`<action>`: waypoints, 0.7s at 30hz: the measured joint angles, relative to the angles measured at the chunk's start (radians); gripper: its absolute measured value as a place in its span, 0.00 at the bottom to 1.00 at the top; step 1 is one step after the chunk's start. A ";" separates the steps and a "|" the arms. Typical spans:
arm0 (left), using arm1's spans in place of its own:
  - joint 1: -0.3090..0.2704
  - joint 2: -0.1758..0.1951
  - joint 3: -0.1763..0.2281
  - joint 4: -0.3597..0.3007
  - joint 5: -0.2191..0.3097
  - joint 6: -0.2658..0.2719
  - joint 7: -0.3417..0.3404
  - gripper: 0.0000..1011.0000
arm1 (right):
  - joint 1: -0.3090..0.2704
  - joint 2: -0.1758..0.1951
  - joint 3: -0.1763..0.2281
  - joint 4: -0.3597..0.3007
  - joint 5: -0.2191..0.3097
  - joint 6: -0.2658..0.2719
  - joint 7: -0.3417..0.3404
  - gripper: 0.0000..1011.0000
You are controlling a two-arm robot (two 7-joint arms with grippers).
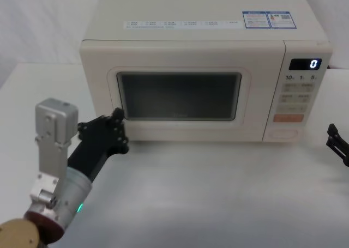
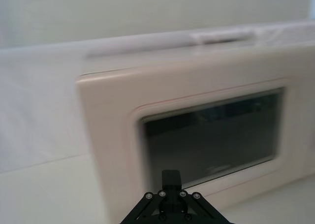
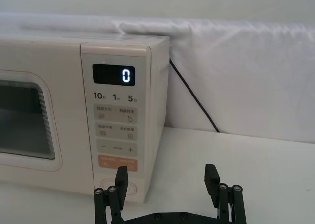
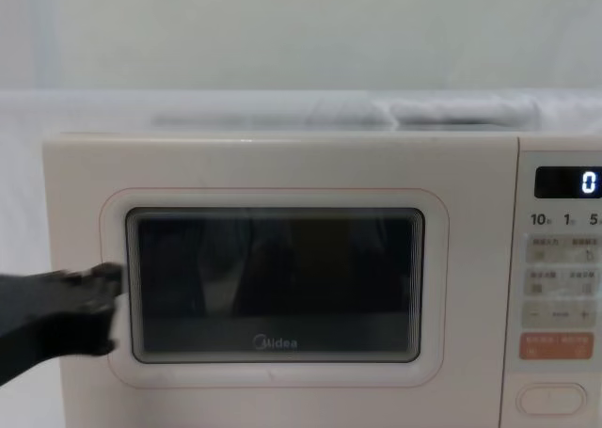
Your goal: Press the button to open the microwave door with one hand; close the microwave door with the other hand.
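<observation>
Our left gripper (image 1: 115,129), black fingers pinched narrow, is in front of the cream-white microwave door (image 1: 180,95) with its dark window, which looks shut flush. Right gripper (image 3: 167,187) hangs wide near the cream oblong button (image 4: 551,399); we might hit the orange key (image 4: 556,345) instead.

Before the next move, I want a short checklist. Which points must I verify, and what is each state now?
1. Microwave door flush with the front: ok, looks closed.
2. Left claw at the door's lower left corner: ok; contact cannot tell.
3. Right claw open: ok.
4. Right claw lined up with the button: not ok, it hangs to the right, apart.
5. Button free of obstruction: ok.
6. Display reads 0: ok.
</observation>
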 joint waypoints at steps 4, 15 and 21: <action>0.026 -0.011 -0.028 0.011 0.047 -0.035 0.046 0.00 | 0.000 0.000 0.000 0.000 0.000 0.000 0.000 0.99; 0.061 -0.054 -0.078 0.066 0.087 -0.073 0.088 0.00 | 0.000 0.000 0.000 0.000 0.000 0.000 0.000 0.99; 0.057 -0.094 -0.121 0.104 0.035 -0.064 0.082 0.00 | 0.000 0.000 0.000 0.000 0.000 0.000 0.000 0.99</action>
